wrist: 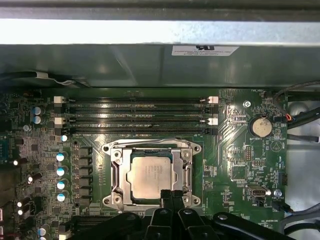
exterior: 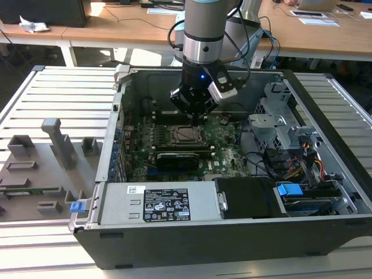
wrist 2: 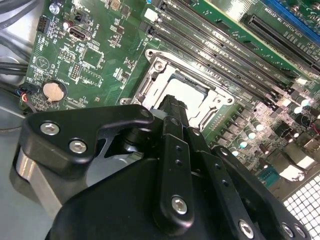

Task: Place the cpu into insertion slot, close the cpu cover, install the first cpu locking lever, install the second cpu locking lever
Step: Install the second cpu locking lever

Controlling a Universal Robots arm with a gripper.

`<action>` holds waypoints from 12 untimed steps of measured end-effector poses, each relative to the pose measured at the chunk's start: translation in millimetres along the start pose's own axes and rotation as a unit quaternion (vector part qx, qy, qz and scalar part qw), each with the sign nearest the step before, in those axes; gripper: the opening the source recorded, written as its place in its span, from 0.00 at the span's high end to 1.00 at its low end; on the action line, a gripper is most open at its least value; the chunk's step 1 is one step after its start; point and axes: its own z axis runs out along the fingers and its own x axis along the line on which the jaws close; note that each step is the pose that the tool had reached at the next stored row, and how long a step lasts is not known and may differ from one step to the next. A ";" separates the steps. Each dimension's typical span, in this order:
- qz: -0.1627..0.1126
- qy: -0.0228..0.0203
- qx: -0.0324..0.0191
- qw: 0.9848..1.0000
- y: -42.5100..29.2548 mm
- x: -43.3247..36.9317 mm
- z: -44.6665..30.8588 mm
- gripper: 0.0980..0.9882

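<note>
The cpu [wrist: 150,175] lies flat in the insertion slot [wrist: 186,176], its silver-grey top showing through the window of the cpu cover [wrist: 117,172]. The cover lies down flat over it as a silver frame. My gripper [wrist: 172,194] hangs just above the socket's edge, fingers pressed together with nothing between them. In the second wrist view the gripper [wrist 2: 172,106] hides part of the cpu [wrist 2: 175,89] and part of the cover [wrist 2: 212,102]. In the exterior view the gripper [exterior: 196,119] is inside the computer case, right over the socket [exterior: 187,135]. I cannot tell the locking levers apart from the frame.
Long black memory slots [wrist: 137,112] run beside the socket, and a coin battery [wrist: 260,126] sits on the green board. The case wall [exterior: 116,125] and drive cage [exterior: 279,116] flank the board. A silver-grey power supply [exterior: 157,203] lies in front, with cables [exterior: 302,157] on the exterior view's right.
</note>
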 end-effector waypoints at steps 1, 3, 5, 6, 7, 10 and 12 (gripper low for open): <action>0.000 0.000 0.000 1.000 -0.9 0.0 0.0 0.99; 0.000 0.000 0.000 1.000 -2.4 0.0 0.1 0.99; 0.000 0.000 0.000 1.000 -4.7 0.0 0.2 0.99; 0.000 0.000 0.000 1.000 -6.1 0.0 0.3 0.99; 0.000 0.000 0.000 1.000 -6.7 0.0 0.3 0.99; 0.000 0.000 0.000 1.000 -8.0 0.0 0.3 0.99; 0.000 0.000 0.000 1.000 -9.4 0.0 0.4 0.99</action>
